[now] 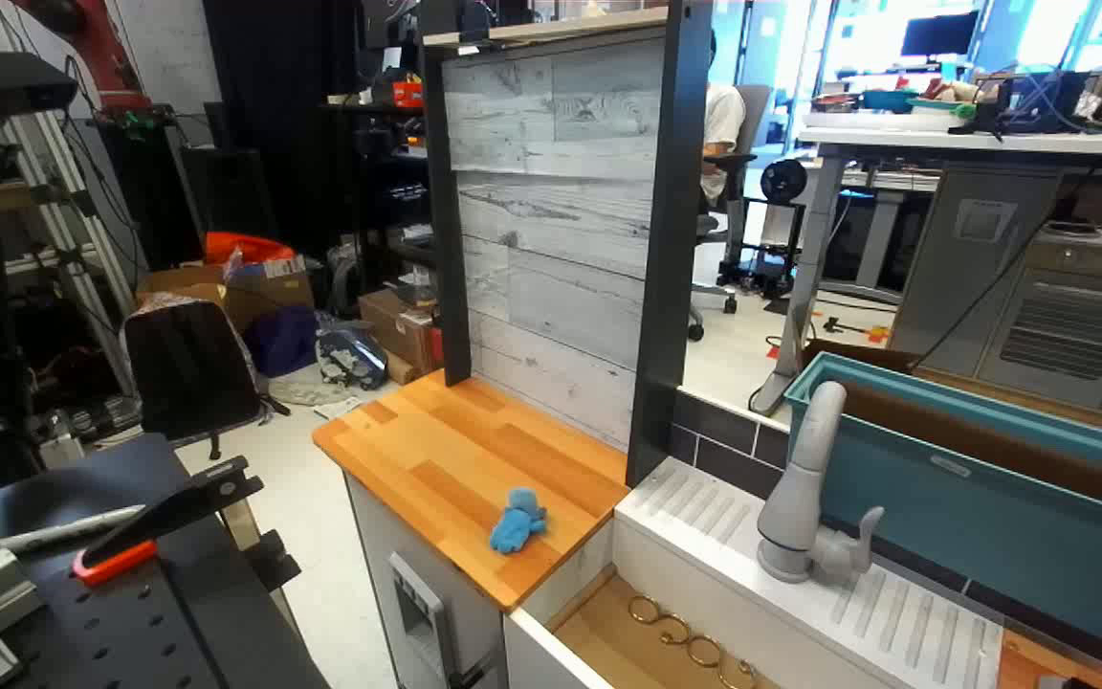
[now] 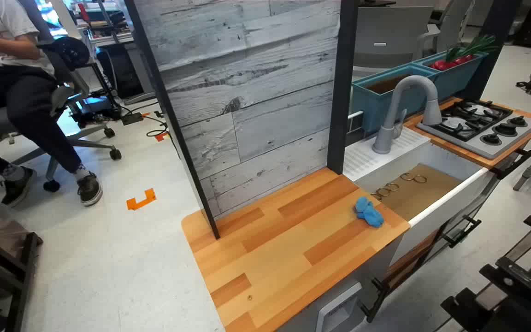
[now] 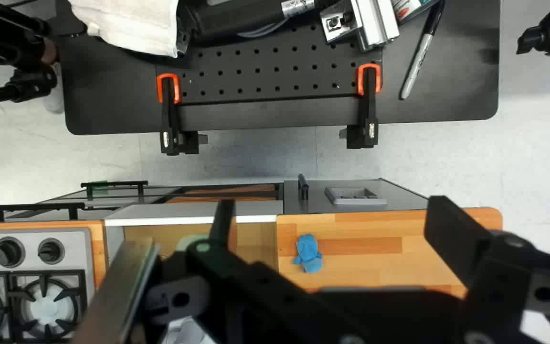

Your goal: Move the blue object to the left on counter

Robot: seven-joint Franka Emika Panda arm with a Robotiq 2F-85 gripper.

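Blue, soft-looking material is making the blue object point(image 2: 369, 213) easy to locate: it is lying on the wooden tabletop point(image 2: 270, 258), near the end beside the sink point(image 2: 450, 198). In the wrist view, the tool point(image 3: 333, 220) is standing wide and holding nothing; its foreground blur is possibly hiding how high it is hanging. The approach step is, by judgement, calling for centring the tool over the blue object, lowering straight, closing gently across the lumpy body without scraping the tabletop, and lifting before travelling. The intended left is presumably running away from the sink.
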